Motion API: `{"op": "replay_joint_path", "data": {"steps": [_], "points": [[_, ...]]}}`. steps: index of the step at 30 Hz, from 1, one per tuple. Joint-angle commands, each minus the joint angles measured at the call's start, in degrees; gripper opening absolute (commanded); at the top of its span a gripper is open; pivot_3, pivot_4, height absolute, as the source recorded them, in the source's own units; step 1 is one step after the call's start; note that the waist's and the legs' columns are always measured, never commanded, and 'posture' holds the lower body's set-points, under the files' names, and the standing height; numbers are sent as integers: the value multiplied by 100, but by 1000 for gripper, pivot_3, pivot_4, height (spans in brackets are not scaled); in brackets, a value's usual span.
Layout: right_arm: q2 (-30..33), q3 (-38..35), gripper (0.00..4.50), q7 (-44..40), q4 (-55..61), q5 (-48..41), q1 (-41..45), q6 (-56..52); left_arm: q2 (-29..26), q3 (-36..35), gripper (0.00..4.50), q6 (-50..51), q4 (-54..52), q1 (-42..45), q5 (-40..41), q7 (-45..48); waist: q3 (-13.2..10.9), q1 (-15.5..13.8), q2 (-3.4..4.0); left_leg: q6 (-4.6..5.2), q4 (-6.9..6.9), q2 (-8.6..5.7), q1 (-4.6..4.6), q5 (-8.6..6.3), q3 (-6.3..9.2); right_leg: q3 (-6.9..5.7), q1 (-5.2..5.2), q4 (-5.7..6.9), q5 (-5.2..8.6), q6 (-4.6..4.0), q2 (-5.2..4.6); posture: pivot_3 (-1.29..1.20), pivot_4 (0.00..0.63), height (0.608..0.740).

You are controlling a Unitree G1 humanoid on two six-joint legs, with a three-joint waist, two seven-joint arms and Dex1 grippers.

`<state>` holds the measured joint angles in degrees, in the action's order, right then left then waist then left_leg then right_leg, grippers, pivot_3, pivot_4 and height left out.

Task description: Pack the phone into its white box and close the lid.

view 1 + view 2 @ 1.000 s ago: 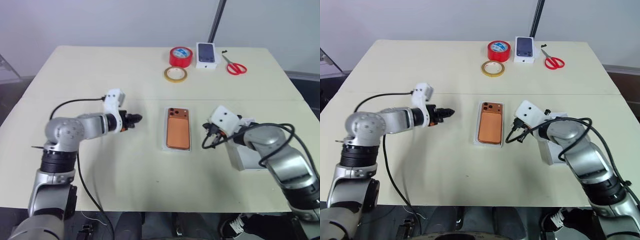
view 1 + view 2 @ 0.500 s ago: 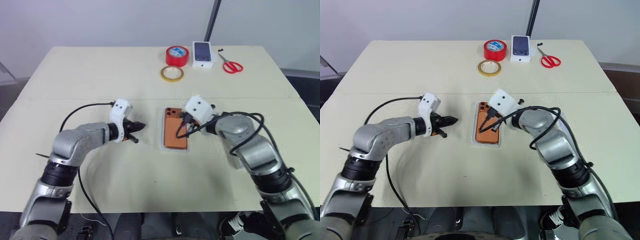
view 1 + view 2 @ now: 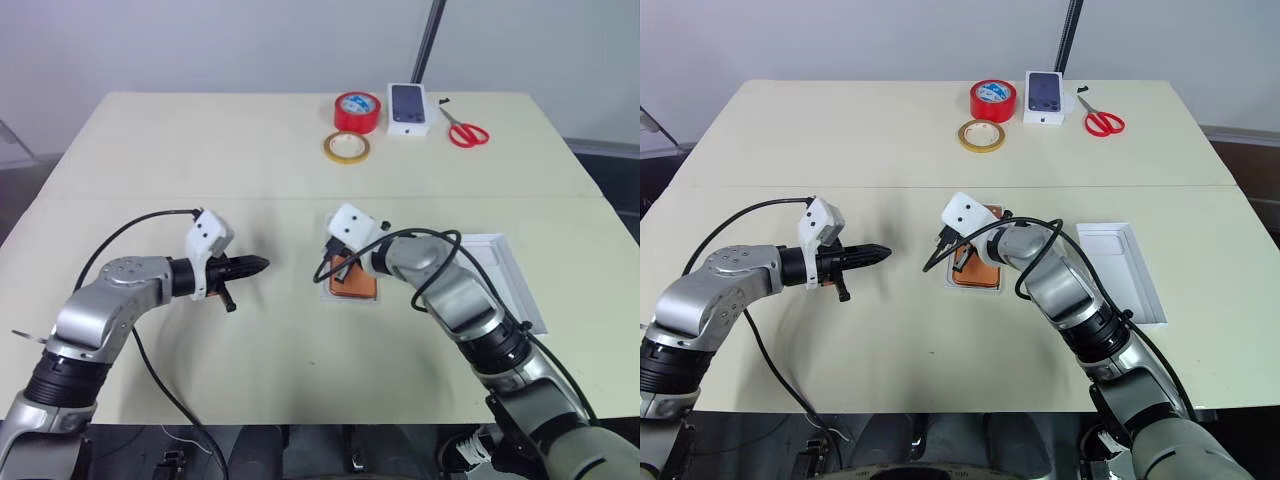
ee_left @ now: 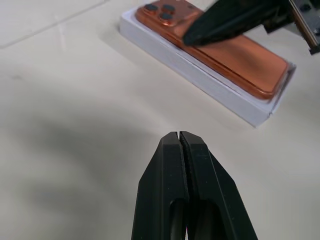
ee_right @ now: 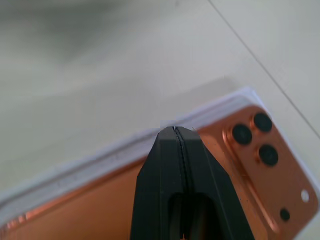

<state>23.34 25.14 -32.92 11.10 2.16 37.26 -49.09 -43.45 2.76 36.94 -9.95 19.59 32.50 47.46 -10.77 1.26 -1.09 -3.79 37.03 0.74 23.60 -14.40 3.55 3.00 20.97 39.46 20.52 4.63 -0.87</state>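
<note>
In the head views, the right arm's white wrist block and cable cover the far end of the slim orange phone (image 3: 352, 281), hiding its lens cluster and most of the shallow white box (image 4: 210, 84) beneath it. Whether the right gripper (image 5: 174, 131) touches the phone cannot be told. The phone's near end is cut off in the right wrist view.
</note>
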Motion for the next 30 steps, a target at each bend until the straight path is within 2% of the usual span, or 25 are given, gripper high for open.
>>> {"op": "replay_joint_path", "data": {"steps": [1,9,19,30], "points": [[93,84,0,-73,185,96,-39,20,36,-227,67,2,-250,-74,-10,-37,0,-2,0,0,1,2,0,0,0,0,0,0,0,0,1,0,150,740],[151,108,0,-111,304,244,-94,19,131,-242,67,14,-169,-72,-116,-80,0,-17,0,0,4,0,0,0,1,0,-2,1,0,0,0,0,150,740],[-214,169,0,15,-79,344,24,256,274,-239,67,67,-151,-16,-196,-82,0,-7,0,0,3,2,0,0,1,-1,0,3,0,0,2,0,150,740],[250,308,0,-240,345,613,-120,26,288,-353,67,171,-311,-159,-188,-132,0,-36,0,1,7,-2,0,0,3,-1,-4,3,0,0,-2,0,150,740]]}}
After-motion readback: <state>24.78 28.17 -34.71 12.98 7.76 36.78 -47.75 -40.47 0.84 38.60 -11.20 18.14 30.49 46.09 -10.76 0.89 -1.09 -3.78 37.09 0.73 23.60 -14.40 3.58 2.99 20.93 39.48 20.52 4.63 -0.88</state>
